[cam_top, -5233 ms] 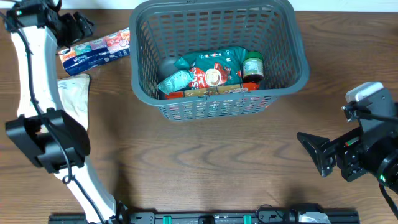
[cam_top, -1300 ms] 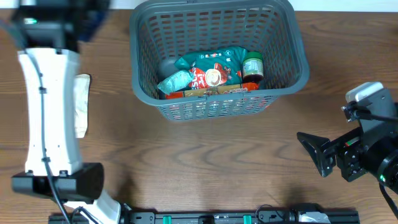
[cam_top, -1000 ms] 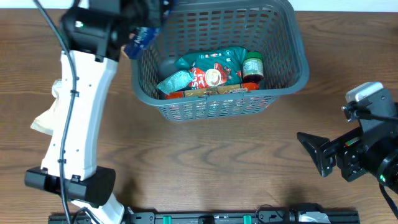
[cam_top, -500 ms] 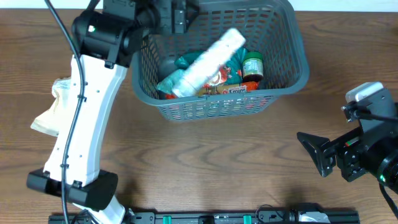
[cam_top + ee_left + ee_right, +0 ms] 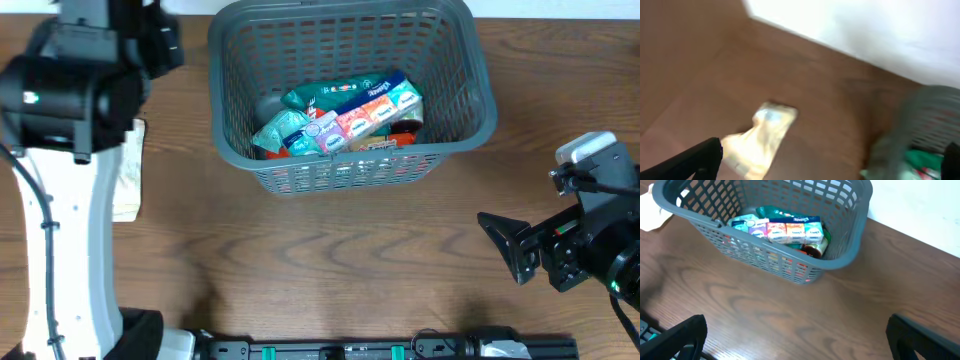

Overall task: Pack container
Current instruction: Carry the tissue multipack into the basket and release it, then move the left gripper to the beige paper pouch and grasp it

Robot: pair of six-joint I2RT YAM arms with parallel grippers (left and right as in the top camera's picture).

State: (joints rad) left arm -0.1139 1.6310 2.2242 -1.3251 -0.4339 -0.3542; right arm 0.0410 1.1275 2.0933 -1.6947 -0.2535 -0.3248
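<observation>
Container (image 5: 340, 172), dk grey mesh basket, is set on bench (image 5: 330, 260). Inside it a tissue multipack (image 5: 365, 112) is laid across a green packet (image 5: 320, 97), w/ other groceries underneath. A cream pouch (image 5: 127, 170) is seen on bench just L of container. L tool (image 5: 832, 150) is held wide, nothing gripped, up L of container; its view is blurred. R tool (image 5: 795, 330) is spread wide & empty, well apart, near-R of container.
</observation>
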